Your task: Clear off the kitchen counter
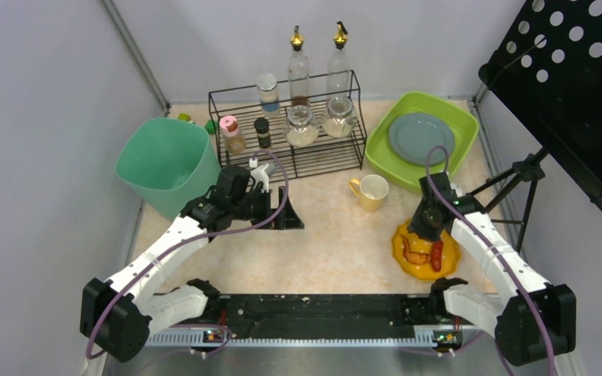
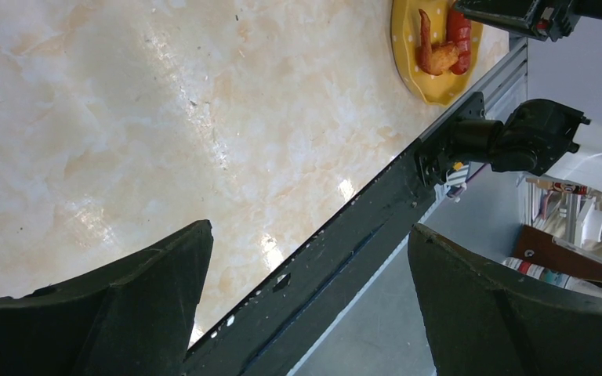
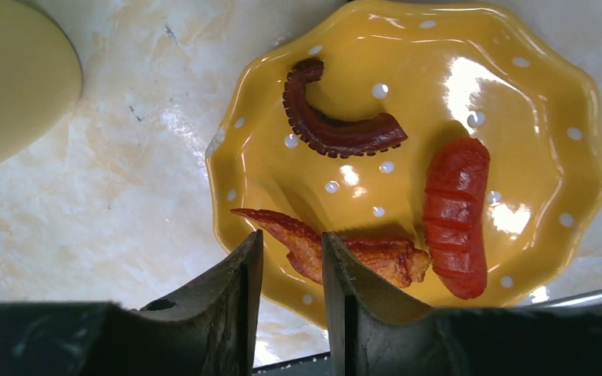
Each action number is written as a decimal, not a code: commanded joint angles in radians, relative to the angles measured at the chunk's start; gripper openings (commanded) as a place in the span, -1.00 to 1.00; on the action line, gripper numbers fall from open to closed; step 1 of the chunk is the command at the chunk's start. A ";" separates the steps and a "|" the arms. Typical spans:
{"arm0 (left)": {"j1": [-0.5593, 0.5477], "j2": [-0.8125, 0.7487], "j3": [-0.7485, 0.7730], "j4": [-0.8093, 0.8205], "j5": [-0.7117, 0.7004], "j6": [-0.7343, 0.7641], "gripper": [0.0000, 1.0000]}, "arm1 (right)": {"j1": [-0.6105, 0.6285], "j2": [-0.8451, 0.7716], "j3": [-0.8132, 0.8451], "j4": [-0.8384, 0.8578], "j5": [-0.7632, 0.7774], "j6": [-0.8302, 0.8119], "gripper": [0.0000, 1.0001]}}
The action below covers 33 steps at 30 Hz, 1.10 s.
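Observation:
The kitchen counter [image 1: 337, 243] is beige marble-patterned; it also shows in both wrist views [image 2: 125, 117] [image 3: 110, 204]. A yellow dotted plate [image 1: 426, 272] [image 3: 533, 102] [image 2: 404, 31] lies at the front right with a sausage [image 3: 455, 215], a dark tentacle [image 3: 337, 129] and a fried wing [image 3: 376, 258]. My right gripper [image 1: 426, 232] [image 3: 288, 239] has its jaws narrowly parted above the plate, over the wing. My left gripper [image 1: 286, 218] [image 2: 310, 227] is wide open and empty above the counter's middle.
A yellow mug [image 1: 371, 192] [image 3: 8, 78] stands behind the plate. A lime-green tub [image 1: 447, 129] holds a grey plate [image 1: 419, 137]. A black wire rack [image 1: 290, 149] holds jars and bottles. A mint bin [image 1: 168, 160] stands at the left. A tripod [image 1: 525, 180] stands at the right.

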 commanded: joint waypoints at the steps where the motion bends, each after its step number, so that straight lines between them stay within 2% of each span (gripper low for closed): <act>1: -0.004 -0.011 0.029 0.021 -0.002 0.023 0.97 | 0.024 0.019 -0.040 0.090 -0.018 0.012 -0.36; 7: -0.004 -0.001 0.026 0.016 -0.022 0.027 0.97 | 0.042 0.042 -0.055 0.150 -0.054 0.012 -0.45; 13: -0.003 0.005 0.020 0.022 -0.027 0.027 0.97 | 0.067 -0.001 -0.029 0.127 -0.057 0.018 -0.56; 24: -0.004 0.012 0.022 0.018 -0.021 0.032 0.97 | 0.169 0.041 -0.062 0.164 -0.039 0.094 -0.98; 33: -0.003 0.006 0.014 0.016 -0.022 0.033 0.97 | 0.171 0.044 -0.111 0.180 -0.023 0.103 -1.00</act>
